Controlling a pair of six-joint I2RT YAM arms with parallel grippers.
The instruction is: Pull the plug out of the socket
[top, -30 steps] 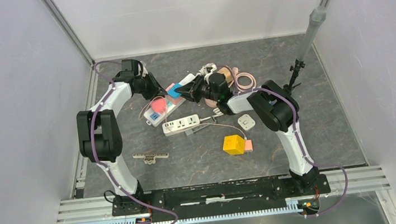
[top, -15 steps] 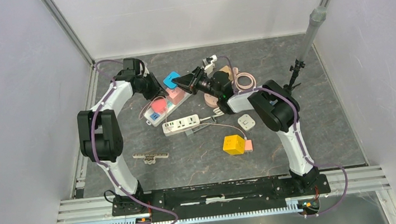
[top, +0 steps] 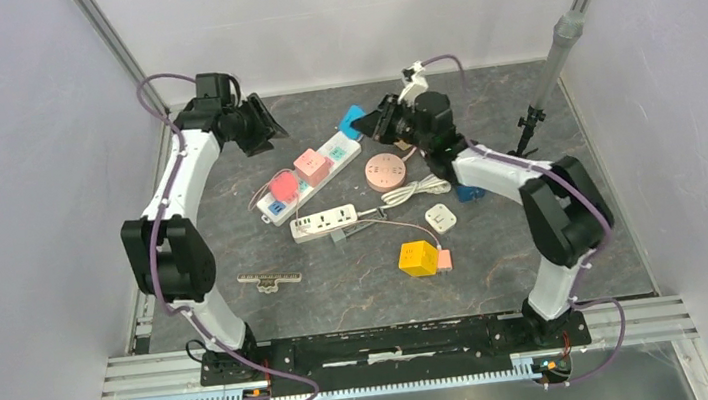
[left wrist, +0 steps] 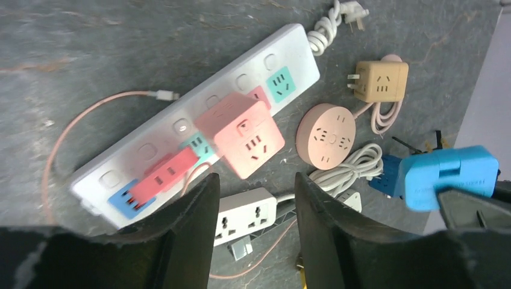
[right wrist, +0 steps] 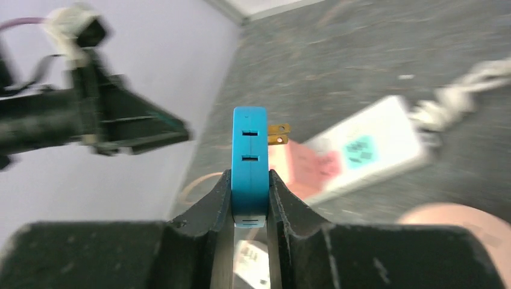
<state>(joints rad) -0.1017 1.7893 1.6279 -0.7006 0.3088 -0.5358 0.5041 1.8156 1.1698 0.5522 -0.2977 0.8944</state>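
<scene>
Both arms stood stretched far over the table [top: 539,269], the right gripper [right wrist: 249,180] clamped on the plug [right wrist: 249,156], held in the air just past the far end of the strip [top: 312,177], the left gripper [top: 265,130] wide open near the back-left corner; the plug's lower part was hidden between the jaws.

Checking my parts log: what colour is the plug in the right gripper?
The plug is blue, clearest in the right wrist view.
</scene>
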